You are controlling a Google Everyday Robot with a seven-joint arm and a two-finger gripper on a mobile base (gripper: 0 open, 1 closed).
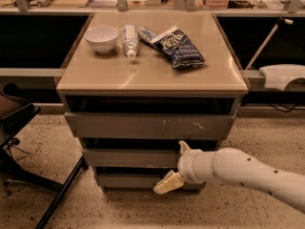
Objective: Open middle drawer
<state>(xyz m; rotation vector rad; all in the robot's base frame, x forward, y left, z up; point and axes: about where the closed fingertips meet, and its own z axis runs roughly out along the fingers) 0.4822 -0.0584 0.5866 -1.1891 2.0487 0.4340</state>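
Standing in front of the cabinet [143, 75]: three grey drawer fronts are stacking down its face. The middle drawer [128, 157] is sitting between the top drawer [143, 126] (the big one w/ pale scratches toward its right side) and the bottom drawer [124, 180]. A dark gap is showing above the middle front. None of its inside is showing.

The white arm [248, 171] is reaching in from the lower right, low over the speckled floor [257, 128]. The gripper [175, 165] is sitting right at the middle drawer's front, near its right end. Its fingers are spreading wide apart, top to bottom: the upper one is poking up at the drawer's top edge, and the tan lower one is hanging down across the bottom drawer's front. It's holding nothing that I can make out. Can't tell whether either finger is actually touching the drawer.

On the cabinet top, a white bowl [101, 37] is sitting near the back left corner. A white tube [129, 39] is lying just beside it, toward the middle. A dark chip bag [176, 46] is lying toward the back right, approx. diagonal. A black chair [19, 123] is standing off the cabinet's left side.
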